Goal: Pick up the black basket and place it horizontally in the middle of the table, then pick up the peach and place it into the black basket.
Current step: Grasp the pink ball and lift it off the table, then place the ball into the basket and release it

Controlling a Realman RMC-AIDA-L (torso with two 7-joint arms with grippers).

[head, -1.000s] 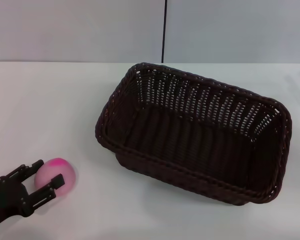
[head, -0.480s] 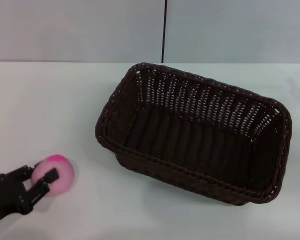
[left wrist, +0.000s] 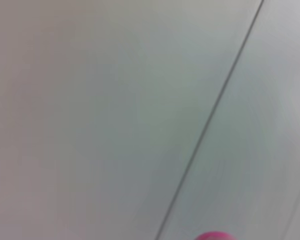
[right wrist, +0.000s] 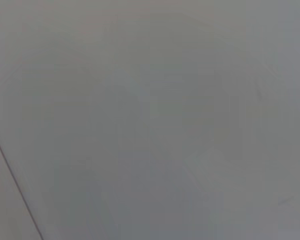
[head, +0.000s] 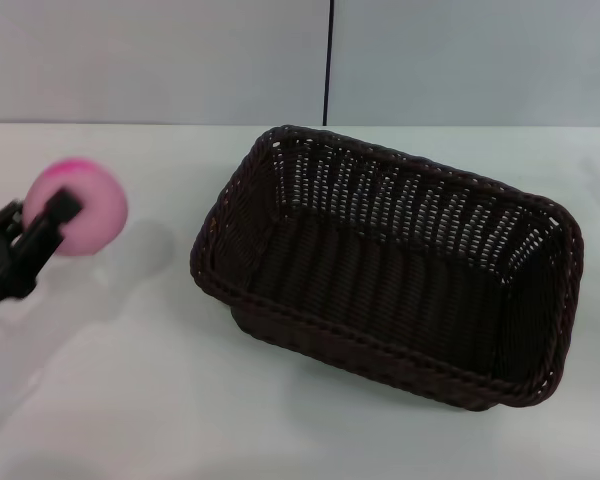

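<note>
Your left gripper point(head: 55, 215) is pinching the peach point(head: 78, 208) and holds it up off the table point(head: 130, 380), out at the robot's left side, well apart from the black basket point(head: 390, 265). One dark finger crosses the front of the fruit; the other is hidden behind it. Judging by the faint soft shadow on the white top below and beside it, the fruit is clear of the surface, high enough, I'd guess, to pass over the rim.

The basket sits open side up around the middle of the table, a bit toward the right, its long axis skewed somewhat, not square to the table edge. It looks already placed, so the carry across is probably the step you're in. Inside is bare.

The peach is round, smooth, pale pink, with a brighter magenta patch on top. In the left wrist view only a sliver of magenta point(left wrist: 214, 236) shows at the frame edge.

The basket is dark brown-black wicker, rectangular, with sloping openwork walls, a braided rim and a tight-woven floor. The table is flat, matte, plain white.

Your right gripper is not visible; the right wrist view shows only a plain grey surface.
</note>
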